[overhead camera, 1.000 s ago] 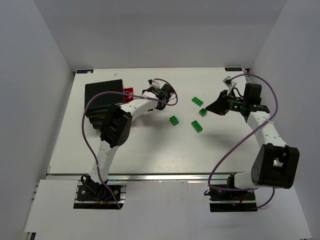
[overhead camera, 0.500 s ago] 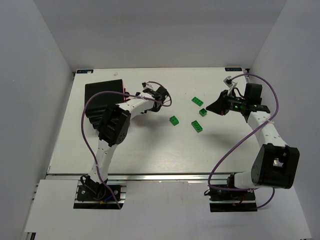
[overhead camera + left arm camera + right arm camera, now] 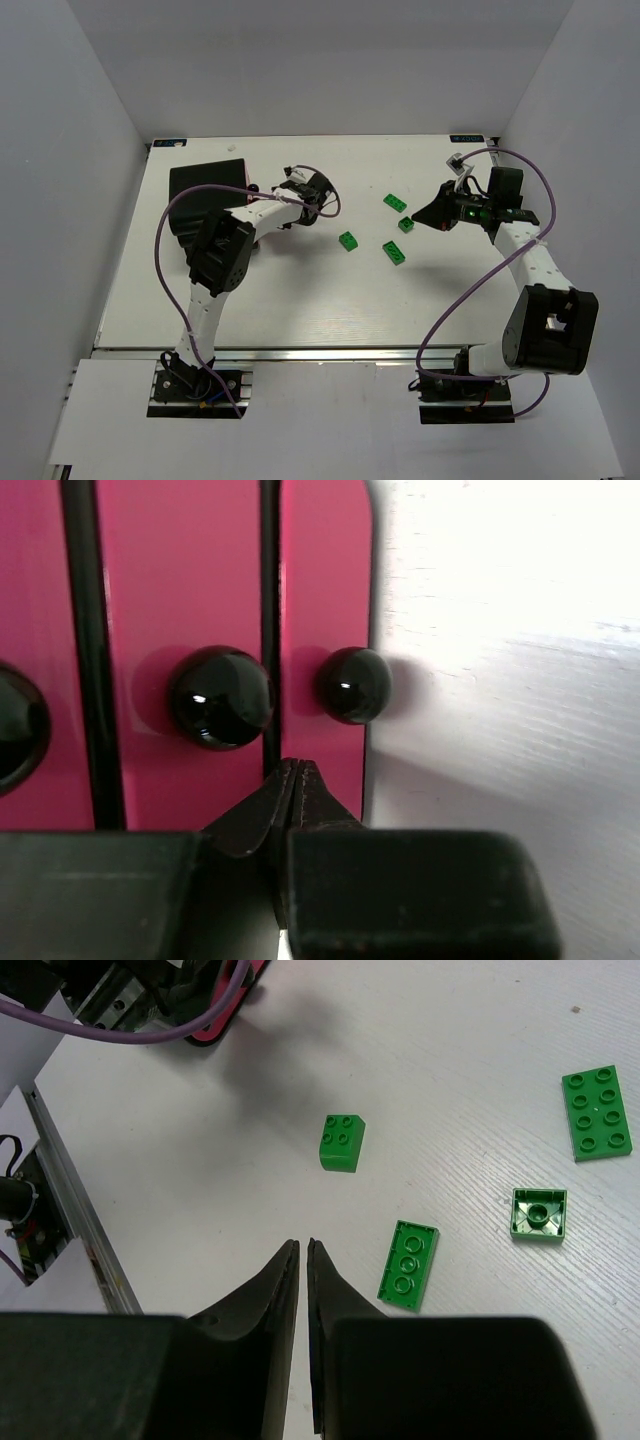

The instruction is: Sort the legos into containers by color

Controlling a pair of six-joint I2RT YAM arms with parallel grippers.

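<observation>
At nine o'clock of right jaws, clenched empty: small green lego (image 3: pixel 406 224), squarish; left jaws, likewise clenched empty, well apart over pink box (image 3: pixel 180 580).

readable text: none | stickers (image 3: pixel 170 143) at table (image 3: pixel 300 295) far corners: too small to read

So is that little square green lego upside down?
Upside down: the small square green lego shows a hollow underside with one round tube, not studs.
</observation>
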